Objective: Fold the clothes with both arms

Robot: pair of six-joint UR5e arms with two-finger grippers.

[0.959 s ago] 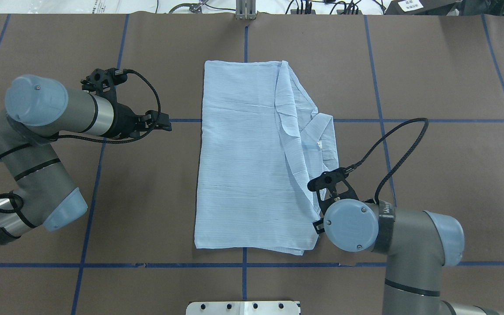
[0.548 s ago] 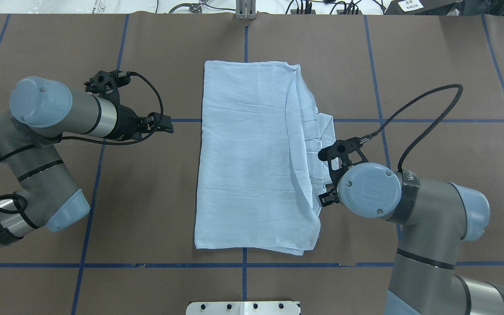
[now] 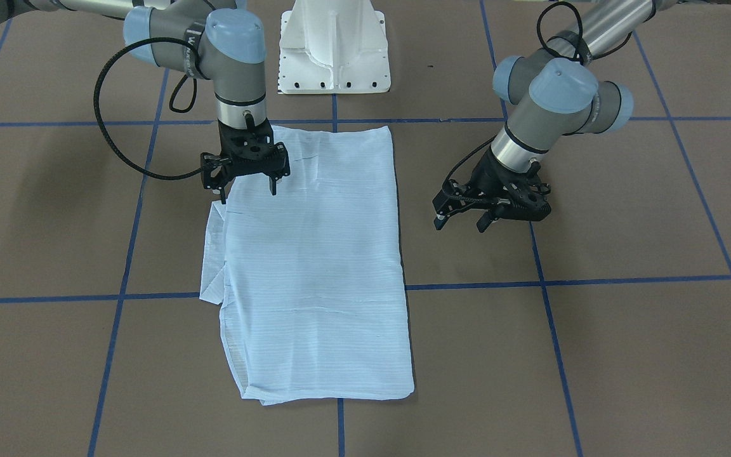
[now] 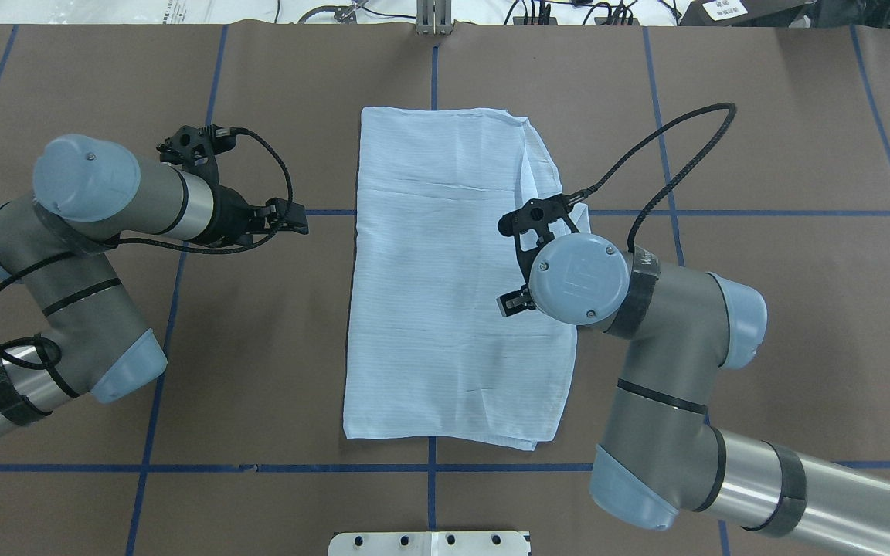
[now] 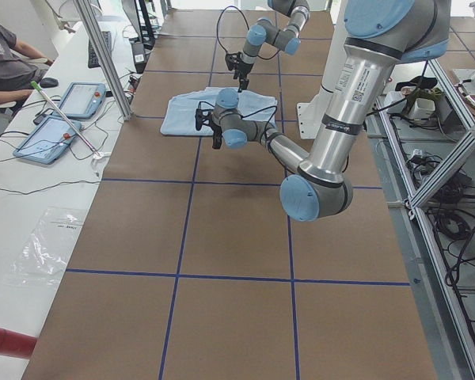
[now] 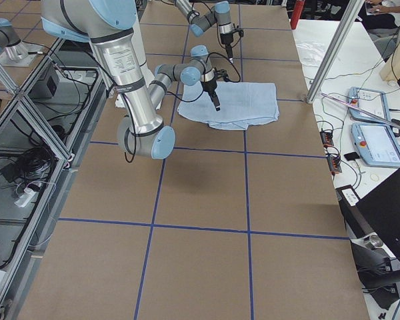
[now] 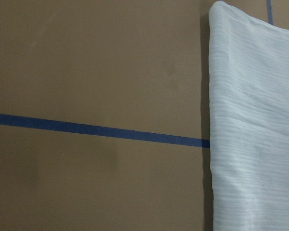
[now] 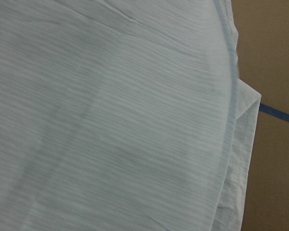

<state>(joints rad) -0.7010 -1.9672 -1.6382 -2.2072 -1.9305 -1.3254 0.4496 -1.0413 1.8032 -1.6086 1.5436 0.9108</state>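
The light-blue pinstriped shirt point(image 4: 445, 270) lies folded into a long flat rectangle at the table's middle; it also shows in the front view point(image 3: 315, 266). A narrow folded layer sticks out along its right side point(image 4: 576, 220). My right gripper point(image 3: 245, 184) is open and empty, pointing down just above the shirt's right part about midway along its length. The right wrist view is filled with shirt fabric point(image 8: 111, 120). My left gripper point(image 3: 460, 219) is open and empty above bare table, left of the shirt; it also shows from overhead point(image 4: 294, 218). The left wrist view shows the shirt's left edge point(image 7: 255, 120).
The brown table cover point(image 4: 762, 309) carries blue tape grid lines point(image 4: 182, 468). The white base pedestal point(image 3: 334, 51) stands at the robot's side. A metal post point(image 6: 327, 53) and tablets point(image 6: 377, 143) are on the operators' side, where a person point(image 5: 8, 67) sits.
My right gripper moved from the shirt's near right corner away from the robot and inward over the shirt. The raised right flap now lies flatter. The left gripper barely moved.
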